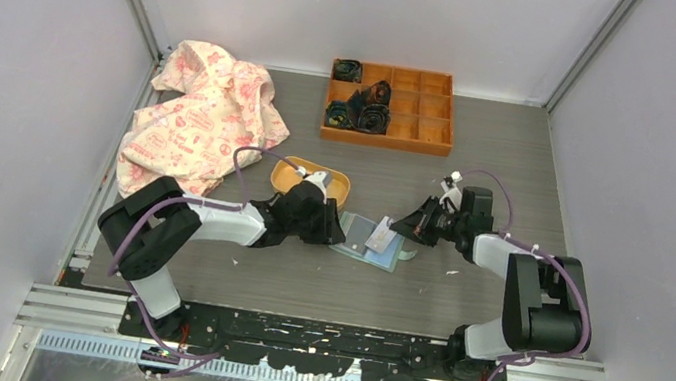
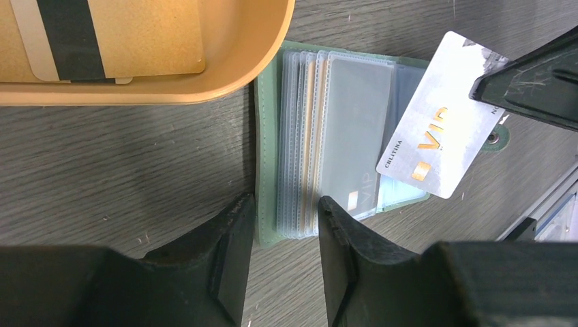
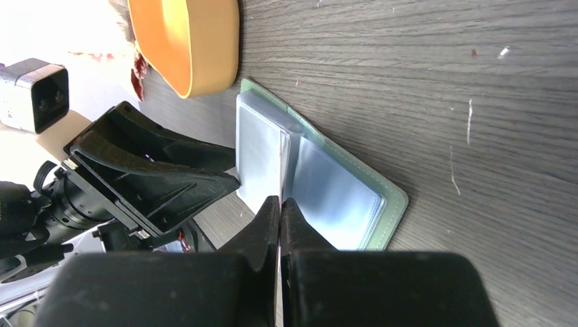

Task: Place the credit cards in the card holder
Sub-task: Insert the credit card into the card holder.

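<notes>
The mint-green card holder (image 1: 372, 244) lies open on the table, its clear sleeves (image 2: 341, 136) fanned out, one with a card in it. My left gripper (image 2: 286, 218) stands open at the holder's near left corner, with the stack of sleeve edges between its fingertips. My right gripper (image 3: 280, 201) is shut on a silver VIP credit card (image 2: 433, 143), held tilted over the holder's right half. In the right wrist view that card shows only edge-on. Other credit cards (image 2: 116, 34), one with a dark stripe, lie in the yellow-orange dish (image 1: 288, 174).
An orange compartment tray (image 1: 426, 113) with dark rolled items stands at the back. A pink patterned cloth (image 1: 204, 115) is heaped at the back left. The dish (image 2: 259, 54) sits right beside the holder's left edge.
</notes>
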Motion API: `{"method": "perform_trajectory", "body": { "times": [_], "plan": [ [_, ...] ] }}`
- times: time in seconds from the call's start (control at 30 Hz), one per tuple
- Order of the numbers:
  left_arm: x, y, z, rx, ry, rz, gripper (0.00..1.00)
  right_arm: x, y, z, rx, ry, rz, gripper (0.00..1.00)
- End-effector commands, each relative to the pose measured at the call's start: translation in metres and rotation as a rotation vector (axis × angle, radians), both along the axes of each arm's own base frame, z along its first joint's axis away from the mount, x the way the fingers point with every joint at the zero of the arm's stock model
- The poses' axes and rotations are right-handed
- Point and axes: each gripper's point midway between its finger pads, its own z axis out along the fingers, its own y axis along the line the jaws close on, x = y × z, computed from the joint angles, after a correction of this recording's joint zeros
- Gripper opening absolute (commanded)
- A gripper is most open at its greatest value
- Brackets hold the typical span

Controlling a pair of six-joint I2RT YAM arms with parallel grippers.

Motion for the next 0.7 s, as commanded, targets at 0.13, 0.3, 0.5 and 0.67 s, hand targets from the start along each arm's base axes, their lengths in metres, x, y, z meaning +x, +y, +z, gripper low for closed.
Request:
{"method": "perform_trajectory", "body": {
  "times": [0.13, 0.3, 0.5, 0.67],
  "plan": [
    [-0.0257, 0.0200, -0.0381, 0.082, 0.136, 0.018, 0.40, 0.0080, -0.0066, 0.0117, -0.075, -0.074, 0.019, 0.01],
    [-0.0259, 0.0183, -0.0392, 0.074, 0.143, 0.019, 0.39, 0.0105, -0.0079, 0.0141, -0.068, -0.082, 0.011, 0.01],
    [-0.0275, 0.0149, -0.0401, 0.057, 0.155, 0.014, 0.39, 0.0120, -0.0083, 0.0125, -0.066, -0.088, 0.004, 0.01],
    [-0.0284, 0.0142, -0.0401, 0.051, 0.160, 0.014, 0.38, 0.0128, -0.0095, 0.0088, -0.077, -0.086, 0.003, 0.01]
  ]
}}
